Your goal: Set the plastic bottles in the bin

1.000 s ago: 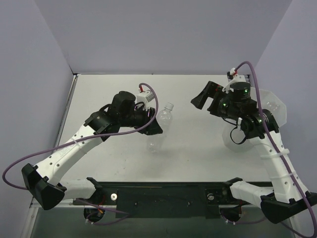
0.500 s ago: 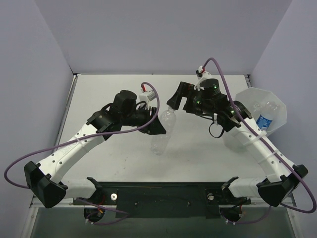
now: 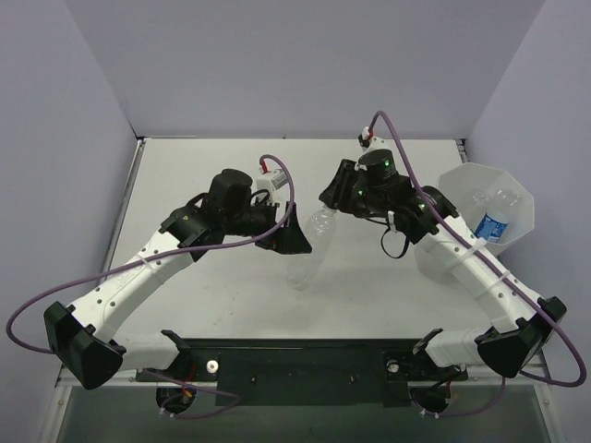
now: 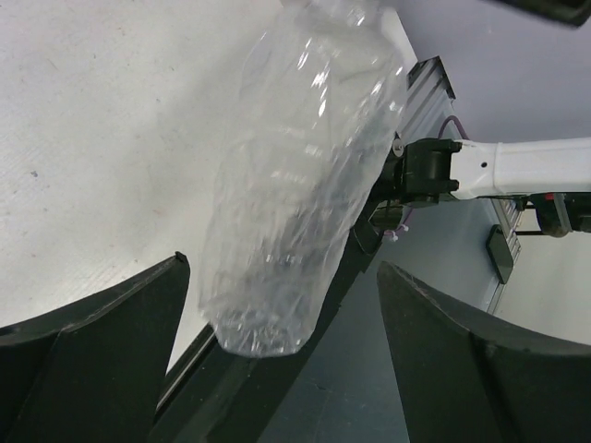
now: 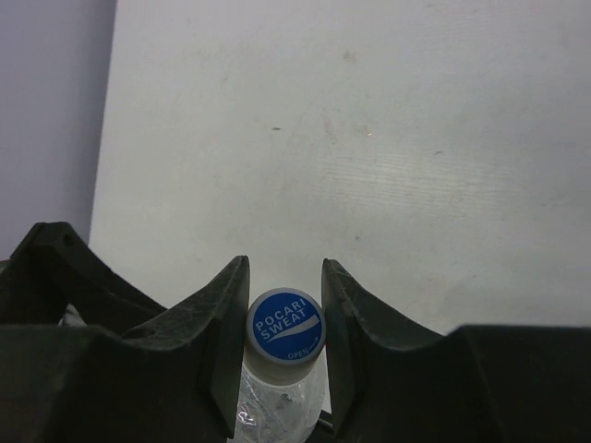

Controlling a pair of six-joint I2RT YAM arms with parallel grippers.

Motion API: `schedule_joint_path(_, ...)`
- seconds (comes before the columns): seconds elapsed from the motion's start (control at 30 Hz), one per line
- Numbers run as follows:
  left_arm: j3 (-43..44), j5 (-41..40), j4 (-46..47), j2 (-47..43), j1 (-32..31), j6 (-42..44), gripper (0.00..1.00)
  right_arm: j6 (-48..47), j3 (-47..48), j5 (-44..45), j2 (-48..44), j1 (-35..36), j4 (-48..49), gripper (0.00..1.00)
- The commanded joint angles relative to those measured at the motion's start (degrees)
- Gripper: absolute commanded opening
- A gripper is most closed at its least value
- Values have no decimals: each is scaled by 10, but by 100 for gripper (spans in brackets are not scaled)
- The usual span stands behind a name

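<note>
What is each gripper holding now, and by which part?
Right gripper holds the clear plastic bottle by its blue cap; left gripper is open, holding nothing.

The clear bottle (image 3: 309, 247) has a blue cap (image 5: 285, 325) lettered in white; the translucent white bin (image 3: 462, 189) at 3 o'clock shows a blue-labelled bottle (image 3: 489, 226) inside; the table (image 3: 185, 175) is off-white, the cables (image 3: 9, 323) purple

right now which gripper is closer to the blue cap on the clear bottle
Right. The right gripper straddles the blue cap; the left gripper sits open around the clear bottle, farther down its body.
</note>
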Motion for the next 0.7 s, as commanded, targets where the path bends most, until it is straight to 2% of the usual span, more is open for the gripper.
schedule_joint_path(0.0, 39, 4, -10, -3, 4, 9, 93, -64, 85, 155, -22, -22, -95, 0)
schedule_joint_path(0.1, 65, -5, -44, -9, 7, 19, 94, -94, 157, 179, -19, -76, -150, 0)
schedule_joint_path(0.23, 113, -20, -77, -34, 16, 29, 94, -130, 226, 232, -32, -143, -172, 0)
schedule_joint_path(0.3, 123, -30, -85, -41, 33, 25, 95, -154, 268, 287, -34, -169, -188, 0)
schedule_joint_path(0.33, 125, -32, -88, -42, 49, 24, 95, -166, 278, 343, -37, -177, -192, 0)
schedule_joint_path(0.47, 97, -30, -77, -58, 87, 1, 95, -175, 278, 423, -69, -243, -159, 0)
schedule_joint_path(0.57, 62, -29, -54, -78, 100, -14, 95, -164, 268, 434, -87, -300, -122, 0)
schedule_joint_path(0.67, 48, -29, -47, -87, 108, -23, 95, -161, 271, 447, -92, -327, -110, 0)
